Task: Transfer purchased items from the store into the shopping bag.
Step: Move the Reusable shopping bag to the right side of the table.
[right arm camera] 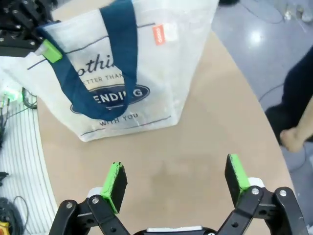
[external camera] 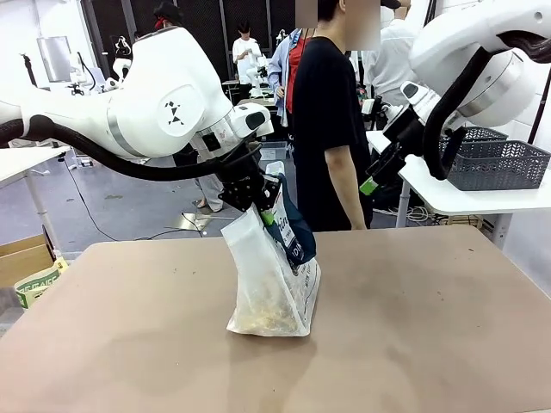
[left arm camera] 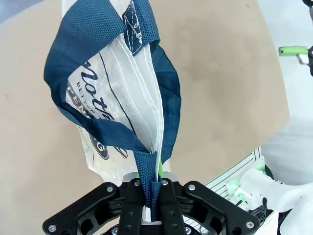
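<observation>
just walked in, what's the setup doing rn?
The left gripper is shut on a navy handle of the shopping bag, holding it upright on the table. Something yellowish sits in the bottom of the bag. The right gripper is open and holds nothing, raised above the table beside the bag. A person stands at the far side with hands down, not touching anything. A dark lattice basket sits on a white table behind.
</observation>
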You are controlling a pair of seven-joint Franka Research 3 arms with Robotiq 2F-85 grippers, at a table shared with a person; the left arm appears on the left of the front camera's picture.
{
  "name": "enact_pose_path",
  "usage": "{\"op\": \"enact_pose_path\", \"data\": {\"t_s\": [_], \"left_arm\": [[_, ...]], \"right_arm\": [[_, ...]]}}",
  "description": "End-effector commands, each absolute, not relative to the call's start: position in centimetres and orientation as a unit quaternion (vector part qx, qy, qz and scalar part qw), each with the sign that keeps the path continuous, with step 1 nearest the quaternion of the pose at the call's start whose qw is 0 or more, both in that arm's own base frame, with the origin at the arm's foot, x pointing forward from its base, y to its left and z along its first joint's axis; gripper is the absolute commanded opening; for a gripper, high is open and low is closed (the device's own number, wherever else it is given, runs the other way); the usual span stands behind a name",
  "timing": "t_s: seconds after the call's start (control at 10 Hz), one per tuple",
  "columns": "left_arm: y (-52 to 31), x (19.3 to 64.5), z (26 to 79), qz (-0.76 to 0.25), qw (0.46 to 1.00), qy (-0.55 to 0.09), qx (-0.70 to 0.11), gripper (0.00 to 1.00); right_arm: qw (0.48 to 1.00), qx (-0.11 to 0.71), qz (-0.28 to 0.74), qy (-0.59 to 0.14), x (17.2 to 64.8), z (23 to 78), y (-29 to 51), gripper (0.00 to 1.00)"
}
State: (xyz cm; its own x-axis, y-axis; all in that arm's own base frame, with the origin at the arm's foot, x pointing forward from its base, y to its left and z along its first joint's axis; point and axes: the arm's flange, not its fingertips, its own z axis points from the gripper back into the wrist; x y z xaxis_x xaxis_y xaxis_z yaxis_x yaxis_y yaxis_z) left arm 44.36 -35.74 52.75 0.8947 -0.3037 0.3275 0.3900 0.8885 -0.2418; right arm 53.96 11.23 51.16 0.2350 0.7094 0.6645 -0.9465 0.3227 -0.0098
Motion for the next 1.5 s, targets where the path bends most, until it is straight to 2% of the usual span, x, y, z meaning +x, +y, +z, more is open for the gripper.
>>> {"op": "enact_pose_path", "data": {"t_s": [0.0, 0.7, 0.8, 0.9, 1.1, 1.4], "left_arm": [[-35.5, 44.3, 53.0, -0.179, 0.961, -0.143, -0.155, 0.0], [-35.7, 44.4, 52.7, -0.18, 0.961, -0.142, -0.152, 0.0], [-36.7, 45.8, 52.8, -0.128, 0.981, -0.08, -0.119, 0.0], [-37.9, 46.8, 53.6, -0.1, 0.99, -0.058, -0.079, 0.0], [-39.2, 47.5, 55.5, -0.083, 0.994, -0.06, -0.023, 0.0], [-37.9, 46.9, 59.8, -0.08, 0.994, -0.078, -0.004, 0.0]], "right_arm": [[0.747, 0.231, 0.548, -0.298, 54.2, 50.5, 10.7, 1.0], [0.752, 0.215, 0.548, -0.295, 54.0, 50.9, 11.2, 1.0], [0.752, 0.215, 0.548, -0.295, 54.0, 50.9, 11.2, 1.0], [0.752, 0.215, 0.548, -0.295, 54.0, 50.9, 11.2, 1.0], [0.752, 0.215, 0.548, -0.295, 54.0, 50.9, 11.2, 1.0], [0.752, 0.215, 0.548, -0.295, 54.0, 50.9, 11.2, 1.0]]}}
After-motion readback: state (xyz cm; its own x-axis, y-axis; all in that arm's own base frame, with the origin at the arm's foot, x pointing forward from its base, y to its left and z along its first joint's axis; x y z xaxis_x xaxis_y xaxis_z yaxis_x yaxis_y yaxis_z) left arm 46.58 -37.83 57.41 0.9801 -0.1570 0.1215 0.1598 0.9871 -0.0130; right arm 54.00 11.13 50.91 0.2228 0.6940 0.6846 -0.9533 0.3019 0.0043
